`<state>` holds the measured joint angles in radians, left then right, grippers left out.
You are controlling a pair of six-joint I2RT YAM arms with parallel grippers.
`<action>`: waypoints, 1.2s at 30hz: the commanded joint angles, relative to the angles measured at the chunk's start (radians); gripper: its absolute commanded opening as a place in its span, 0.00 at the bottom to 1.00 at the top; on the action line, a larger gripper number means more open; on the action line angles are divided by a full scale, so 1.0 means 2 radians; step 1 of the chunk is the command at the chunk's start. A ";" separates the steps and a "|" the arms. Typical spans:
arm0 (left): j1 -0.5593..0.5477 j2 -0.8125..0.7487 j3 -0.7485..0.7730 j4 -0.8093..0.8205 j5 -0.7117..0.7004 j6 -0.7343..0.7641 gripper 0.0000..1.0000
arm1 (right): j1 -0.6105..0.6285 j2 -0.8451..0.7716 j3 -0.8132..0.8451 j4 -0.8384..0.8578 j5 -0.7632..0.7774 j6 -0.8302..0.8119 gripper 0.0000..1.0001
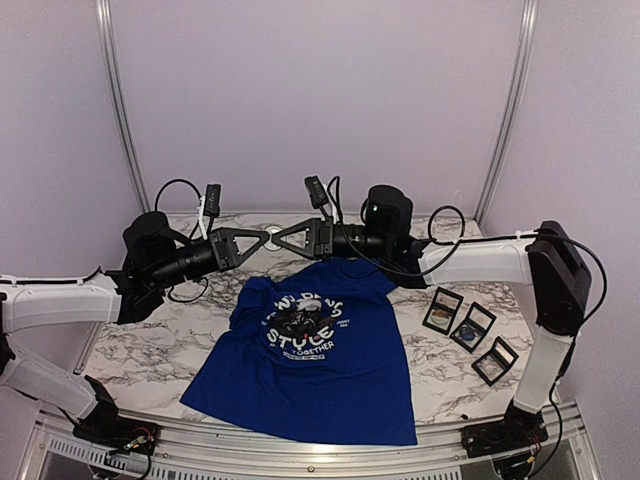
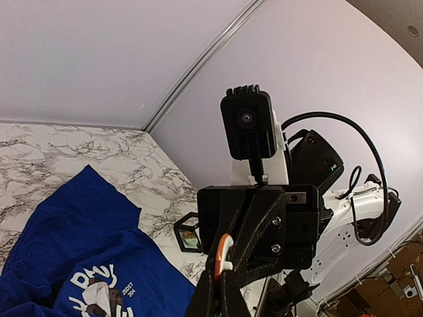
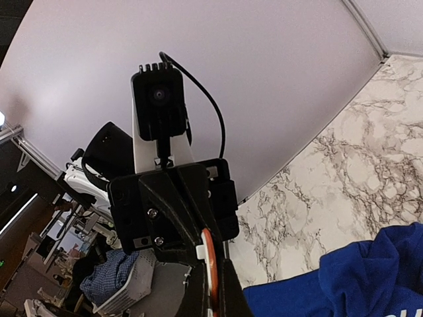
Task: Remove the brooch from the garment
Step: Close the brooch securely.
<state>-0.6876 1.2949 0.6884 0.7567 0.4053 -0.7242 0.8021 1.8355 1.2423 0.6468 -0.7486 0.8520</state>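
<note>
Two claws meet tip to tip in the air above the far side of the marble table (image 1: 140, 350). The left claw (image 1: 262, 241) comes in level from the left and the right claw (image 1: 283, 240) from the right, their points almost touching. Each is closed tight, fingers pressed together; both seem to pinch the brooch. Cables (image 1: 170, 190) loop over both wrists. Further right, three small black cases (image 1: 473, 327) lie open in a slanting row on the marble, just off the shirt's right edge and below the right arm (image 1: 480, 262).

Between them the T-shirt (image 1: 330, 380) lies spread face up. It is royal blue, collar toward the back wall, hem at the near edge, with white lettering and a dark panda print on the chest; the cloth is rumpled near the collar. The brooch is the small white disc with an orange edge between the claw tips.

The shirt sits lower and nearer than the claws. Its collar lies under the right claw's body, and the meeting tips hang clear of the cloth, beyond its left shoulder.
</note>
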 commanded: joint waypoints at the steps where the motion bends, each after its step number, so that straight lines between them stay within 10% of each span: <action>1: -0.024 -0.023 0.017 0.004 0.029 0.028 0.00 | 0.002 0.010 0.017 -0.064 0.059 -0.010 0.00; 36: -0.036 -0.025 -0.031 0.054 -0.056 -0.043 0.00 | 0.008 -0.027 -0.046 0.038 0.139 0.022 0.04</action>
<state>-0.7403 1.2739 0.6445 0.7807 0.2790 -0.7780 0.8406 1.7950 1.1576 0.7074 -0.5957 0.8902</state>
